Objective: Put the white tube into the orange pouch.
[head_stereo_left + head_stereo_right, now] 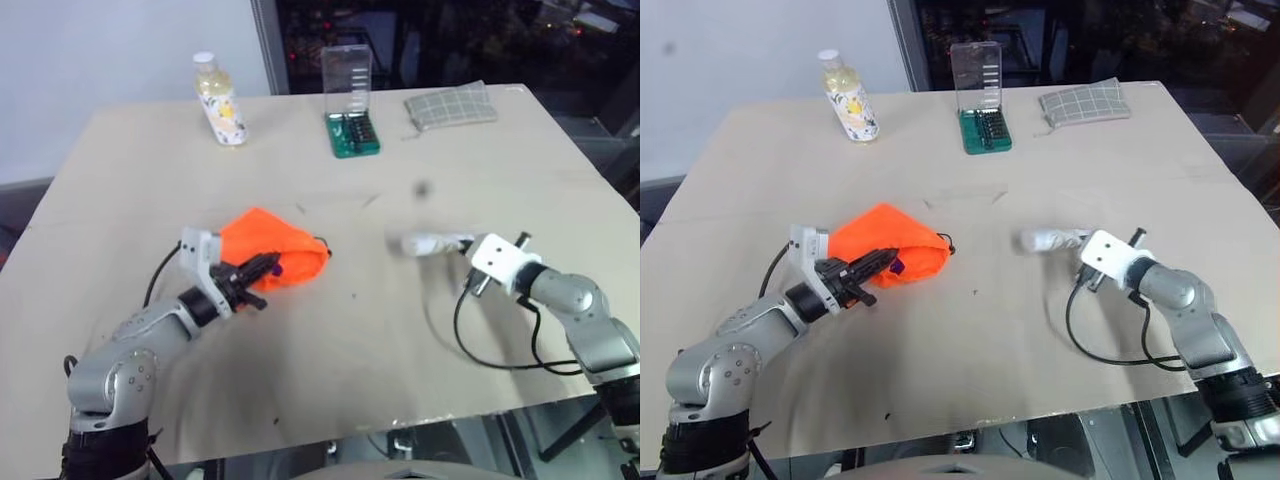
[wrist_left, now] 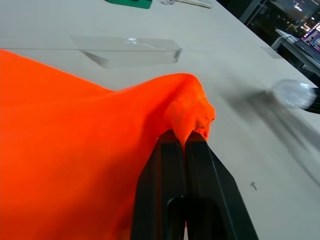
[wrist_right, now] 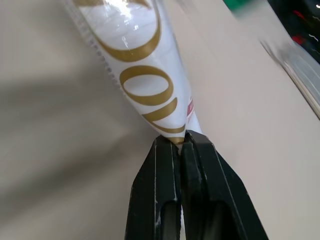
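Observation:
The orange pouch (image 1: 270, 243) lies on the table left of the middle, with a dark cord at its right end. My left gripper (image 1: 262, 268) is shut on a pinched fold of the pouch's fabric (image 2: 187, 107), lifting that edge. To the right of the middle, the white tube (image 1: 428, 243) is held just above the table, blurred. In the right wrist view it shows gold lettering (image 3: 142, 60). My right gripper (image 3: 182, 136) is shut on the narrow end of the tube, which points left toward the pouch. A gap of bare table separates the tube and the pouch.
At the back of the table stand a clear bottle (image 1: 220, 100) of yellowish liquid, a green tray with a clear case (image 1: 352, 125) and a grey checked pouch (image 1: 450, 105). A flat clear plastic piece (image 2: 131, 50) lies just beyond the orange pouch.

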You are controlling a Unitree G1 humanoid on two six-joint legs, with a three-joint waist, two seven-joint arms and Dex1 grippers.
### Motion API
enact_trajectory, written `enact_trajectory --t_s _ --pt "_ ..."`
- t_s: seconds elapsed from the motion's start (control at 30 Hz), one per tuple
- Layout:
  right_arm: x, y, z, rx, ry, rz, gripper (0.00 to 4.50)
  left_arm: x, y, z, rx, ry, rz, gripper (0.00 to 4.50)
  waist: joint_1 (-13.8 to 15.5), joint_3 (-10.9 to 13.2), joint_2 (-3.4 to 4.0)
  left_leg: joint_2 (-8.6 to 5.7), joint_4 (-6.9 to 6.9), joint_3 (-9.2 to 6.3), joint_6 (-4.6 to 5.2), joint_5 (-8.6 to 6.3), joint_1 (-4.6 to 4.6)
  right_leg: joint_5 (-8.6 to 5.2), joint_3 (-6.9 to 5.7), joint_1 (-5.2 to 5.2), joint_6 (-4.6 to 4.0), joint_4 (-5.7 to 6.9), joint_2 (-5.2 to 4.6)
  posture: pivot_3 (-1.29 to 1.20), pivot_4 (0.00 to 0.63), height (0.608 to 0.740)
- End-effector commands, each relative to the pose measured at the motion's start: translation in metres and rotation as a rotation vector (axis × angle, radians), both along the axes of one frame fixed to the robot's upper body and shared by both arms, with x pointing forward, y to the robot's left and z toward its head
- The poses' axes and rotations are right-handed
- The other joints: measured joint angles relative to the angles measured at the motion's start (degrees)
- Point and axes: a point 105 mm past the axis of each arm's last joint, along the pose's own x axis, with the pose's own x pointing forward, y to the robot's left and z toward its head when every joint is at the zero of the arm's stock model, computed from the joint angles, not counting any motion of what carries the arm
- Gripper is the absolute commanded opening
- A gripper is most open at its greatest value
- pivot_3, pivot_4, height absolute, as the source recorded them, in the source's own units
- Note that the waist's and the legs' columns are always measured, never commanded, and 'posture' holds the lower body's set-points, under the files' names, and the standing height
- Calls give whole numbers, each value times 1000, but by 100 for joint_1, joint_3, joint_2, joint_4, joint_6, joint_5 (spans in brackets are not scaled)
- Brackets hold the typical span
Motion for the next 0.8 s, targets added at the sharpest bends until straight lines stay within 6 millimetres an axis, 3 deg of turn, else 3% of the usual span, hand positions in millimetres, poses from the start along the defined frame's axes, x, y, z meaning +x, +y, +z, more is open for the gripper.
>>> enact_trajectory --t_s 0.03,0.13,0.27,0.47,0.63,0.8 --pt "-24 47 13 31 32 141 31 0 -12 13 -7 -55 -47 0 3 2 -3 0 0 -4 -1 -1 -5 0 -5 -2 0 -3 0 0 150 740" --pt "-25 90 6 50 75 164 31 0 -20 15 -26 -56 -75 0 -3 6 -6 -2 2 -7 -4 -3 -13 -1 -10 -9 -1 -5 -1 0 150 740" --pt "-16 112 5 39 76 133 31 0 -23 16 -32 -57 -85 0 1 7 -5 -2 16 -14 -6 3 -52 12 -19 -42 -20 1 0 0 150 740" --pt "13 116 7 -17 59 -48 31 -4 -25 17 -32 -58 -96 0 3 7 -5 -7 20 -28 -5 11 -63 15 -34 -44 -21 1 10 0 150 740" --pt "17 127 8 -108 17 -70 31 -4 -25 18 -41 -59 -88 0 -21 7 -5 -9 18 -31 -9 12 -64 26 -36 -43 -1 -1 29 0 150 740" --pt "13 151 13 -70 35 -40 31 -2 -28 19 -55 -57 -90 0 -52 7 -5 -7 18 -37 -23 20 -61 23 -40 -43 7 3 37 0 150 740"
